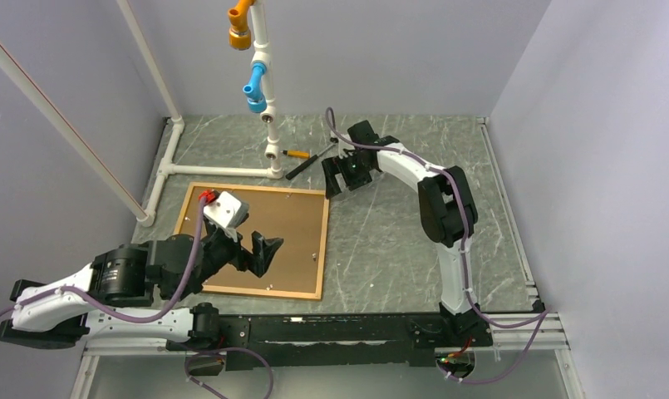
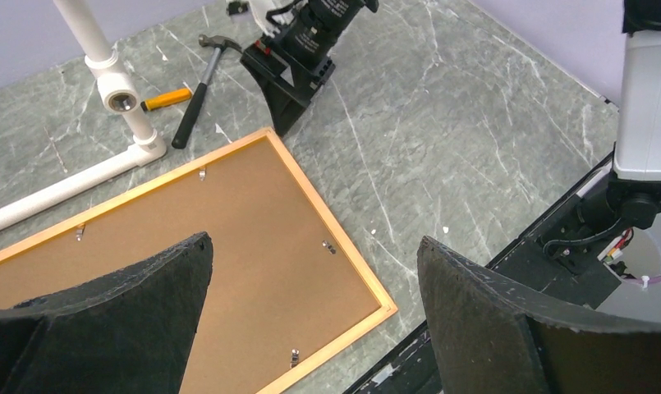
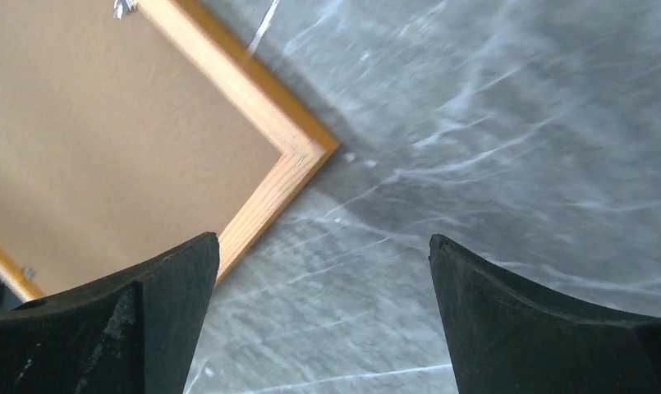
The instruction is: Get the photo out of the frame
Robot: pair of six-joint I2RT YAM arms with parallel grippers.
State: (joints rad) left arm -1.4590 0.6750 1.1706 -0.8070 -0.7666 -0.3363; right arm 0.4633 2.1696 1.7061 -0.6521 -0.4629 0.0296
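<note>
Left claw (image 1: 252, 249): jaws wide apart, nothing in them; it hangs over the near left part of the frame.
Photo (image 1: 289, 224): in the frame, face down on the table; only its brown board back shows.
Frame (image 1: 324, 245): thin orange border lying flat on the table (image 1: 397, 241), around the board on all sides.
Clips (image 2: 328, 245): small metal tabs along the inner edge, lying over the board; they likely pin it in.
Handling: the board looks light, thin and stiff, yet broad enough to bow or crease if raised by one corner. The print side is underneath and may scuff. The frame looks light too and may slide on the smooth stone.
Hold: probably turn the tabs aside first, then pry at a board edge near a corner while the other claw steadies the border.
Hammer (image 1: 307, 164): beyond the far right corner, apart from the frame.
Right claw (image 1: 335, 179): jaws wide apart, empty, low over the table just beside the frame's far right corner.
</note>
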